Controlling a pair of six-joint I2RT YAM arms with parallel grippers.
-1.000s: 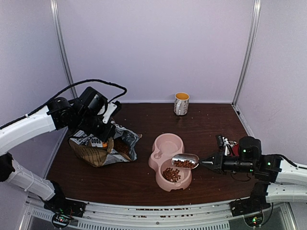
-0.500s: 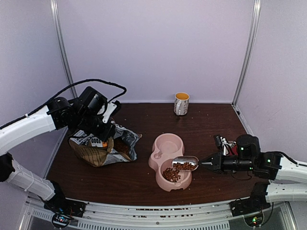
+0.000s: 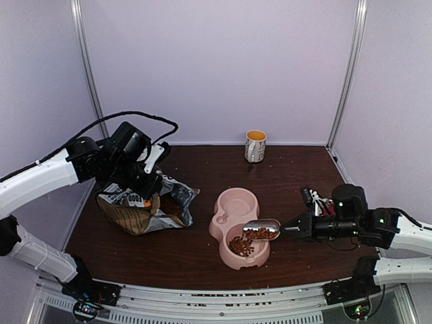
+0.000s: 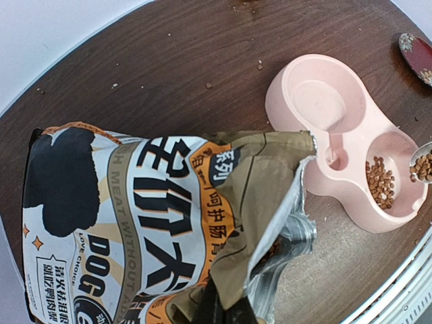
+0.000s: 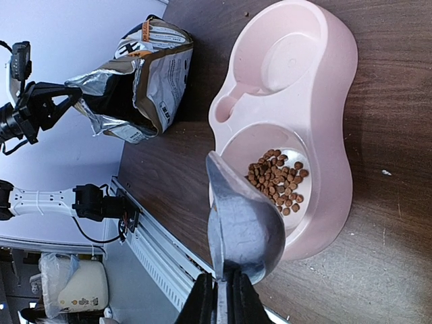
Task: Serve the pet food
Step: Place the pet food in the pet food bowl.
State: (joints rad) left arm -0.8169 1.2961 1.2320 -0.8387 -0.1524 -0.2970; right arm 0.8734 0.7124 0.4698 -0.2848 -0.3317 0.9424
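– Question on the top camera: where is the kibble?
– One part lies in the near cup of the pink bowl, just under the lip of the scoop. Another part sits inside the scoop itself. The right gripper is closed tight on the scoop handle, and the scoop tips down toward that cup.
– And the left gripper?
– It is pinched on the upper edge of the bag, which stands open on the table, well apart from the scoop. A mug stands far beyond the scoop, by the back wall.
– Now the left wrist camera.
– The printed bag fills most of it, with the mouth torn open. Only dark finger ends show at the bottom edge, so I can say only that they seem closed on the foil rim. Past the bag mouth is the bowl, with pellets in the cup farther from these fingers. The scoop tip with pellets shows just above that cup's rim.
– And the right wrist camera?
– The two fingers meet on the handle. Straight ahead is the grey underside of the scoop. The pellets lie just beyond its lip, on the floor of the nearer cup. The bag is farther ahead, past the bowl.
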